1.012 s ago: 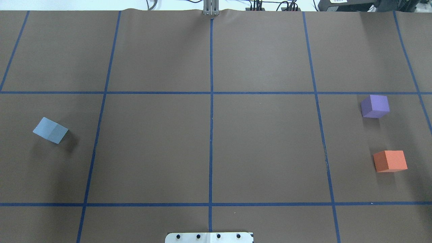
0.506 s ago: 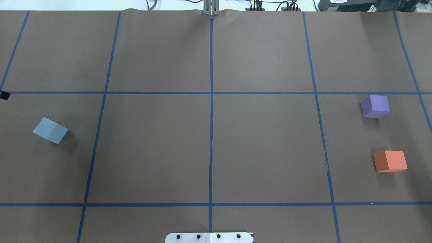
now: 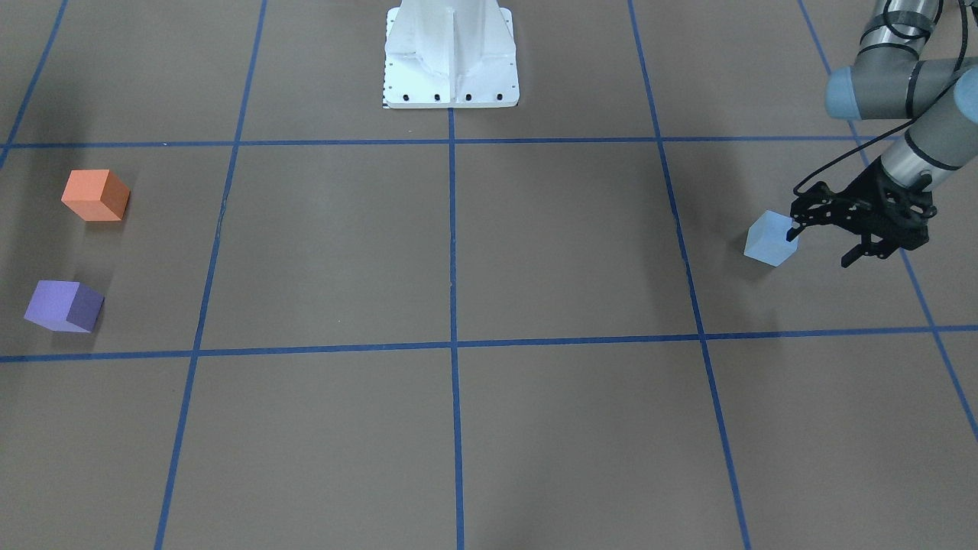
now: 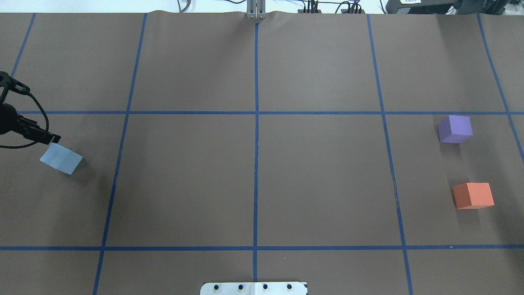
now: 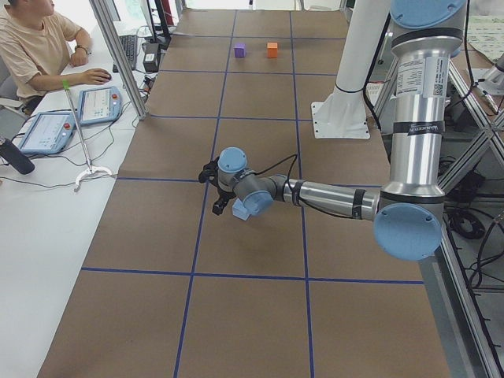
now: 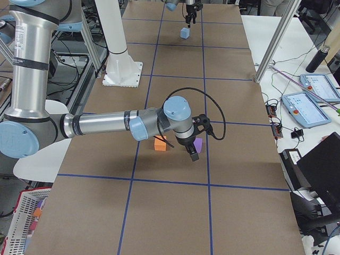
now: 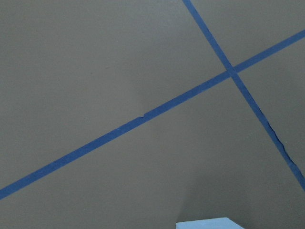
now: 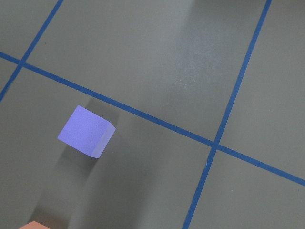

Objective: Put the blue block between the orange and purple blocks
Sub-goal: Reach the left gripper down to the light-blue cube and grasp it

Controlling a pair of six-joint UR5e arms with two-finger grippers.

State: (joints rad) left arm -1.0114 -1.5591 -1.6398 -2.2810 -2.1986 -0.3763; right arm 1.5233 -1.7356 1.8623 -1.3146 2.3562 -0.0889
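The light blue block (image 3: 772,238) lies on the brown table on my left side, and also shows in the overhead view (image 4: 61,158). My left gripper (image 3: 822,246) is open and hovers just beside and above it. One of its fingertips (image 4: 52,139) reaches the block's far corner. The purple block (image 4: 455,129) and the orange block (image 4: 473,195) sit apart at the far right, with a gap between them. My right gripper (image 6: 194,151) hangs off to the side of those two blocks and shows only in the exterior right view. It is open.
The white robot pedestal (image 3: 451,53) stands at the table's middle rear edge. Blue tape lines divide the brown surface into squares. An operator (image 5: 31,47) sits at a side desk with tablets (image 5: 98,105) beyond the table's far edge.
My left gripper has come in from the left edge of the overhead view and reached the blue block's far corner. None of the blocks has moved.
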